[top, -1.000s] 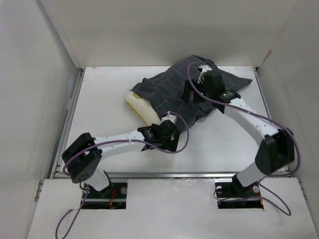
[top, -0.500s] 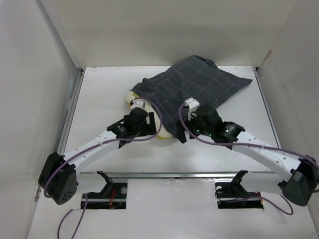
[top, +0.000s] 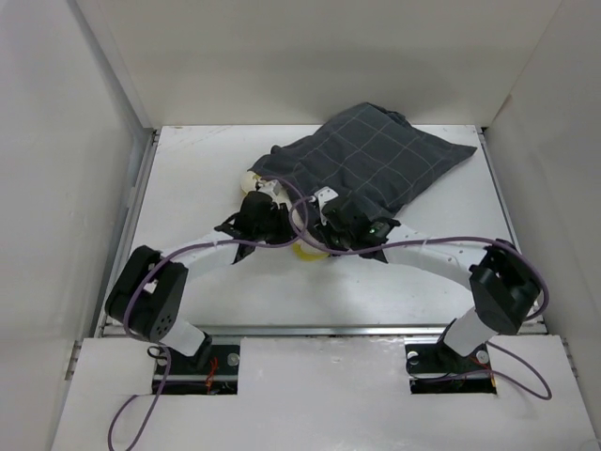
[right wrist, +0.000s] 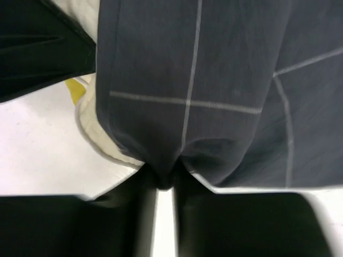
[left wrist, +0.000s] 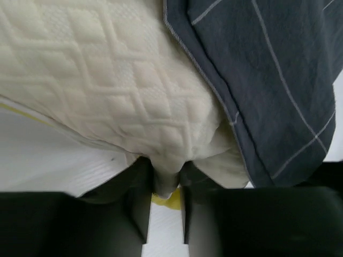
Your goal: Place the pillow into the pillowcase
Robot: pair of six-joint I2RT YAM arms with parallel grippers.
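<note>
The dark grey grid-lined pillowcase [top: 371, 169] lies at the back of the table, covering most of the cream quilted pillow [left wrist: 107, 85]. Only the pillow's near-left end shows in the top view [top: 255, 178]. My left gripper [left wrist: 165, 182] is shut on a pinched fold of the pillow's near edge, a yellow strip just below the fold. The pillowcase hem [left wrist: 257, 80] runs diagonally beside it. My right gripper [right wrist: 165, 179] is shut on a bunched fold of the pillowcase [right wrist: 214, 80] at its near edge, with the pillow's cream rim [right wrist: 91, 134] peeking out to the left. The two grippers sit close together [top: 282, 214] [top: 329, 225].
White walls [top: 113, 85] enclose the white table [top: 423, 282] on three sides. The left arm's dark body [right wrist: 37, 48] fills the upper left of the right wrist view. Both arms reach inward across the near half of the table.
Both arms moved closer together at the pillow's near end. The left gripper closed on the pillow's edge and the right gripper closed on the pillowcase's edge.
</note>
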